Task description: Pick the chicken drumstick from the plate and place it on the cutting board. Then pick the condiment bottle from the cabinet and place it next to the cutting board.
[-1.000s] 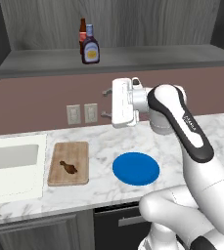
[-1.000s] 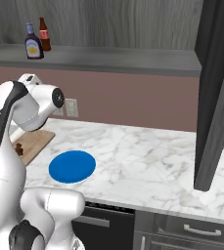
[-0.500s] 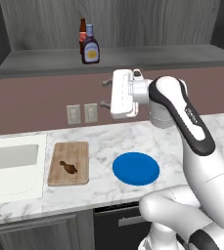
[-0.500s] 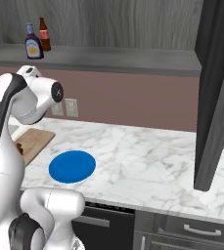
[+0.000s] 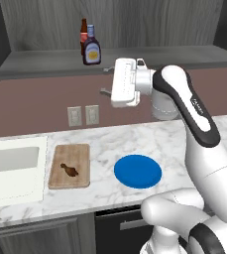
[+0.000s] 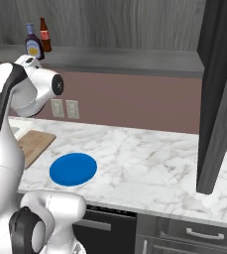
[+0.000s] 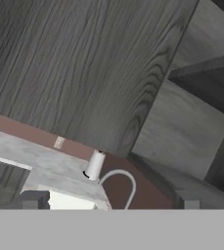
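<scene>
Count: 1 drumstick (image 5: 69, 170), 1 board (image 5: 70, 166), 1 plate (image 5: 138, 171), 2 bottles on the cabinet (image 5: 184, 54) shelf, 1 sink (image 5: 12, 166), 2 wall outlets (image 5: 83, 115).

Gripper (image 5: 105, 80): raised to just under shelf height, pointing left toward the wall side, below and just right of the bottles. Fingers are spread wide, one near the shelf edge and one lower. Nothing between them, touching nothing.

Drumstick: small, brown, lying flat on the board, thick end toward the right, thin bony end to the left, roughly mid-board. Board is light wood, rounded corners, on the marble counter (image 5: 159, 139) between the sink and the plate. Plate is round, bright blue, bare, just right of the board, not touching it.

Sauce bottle (image 5: 91, 47): squat, dark purple, pale cap, yellow-orange oval label, upright on the shelf. Slim bottle (image 5: 84, 35) with a red label stands right behind it on its left, nearly touching.
</scene>
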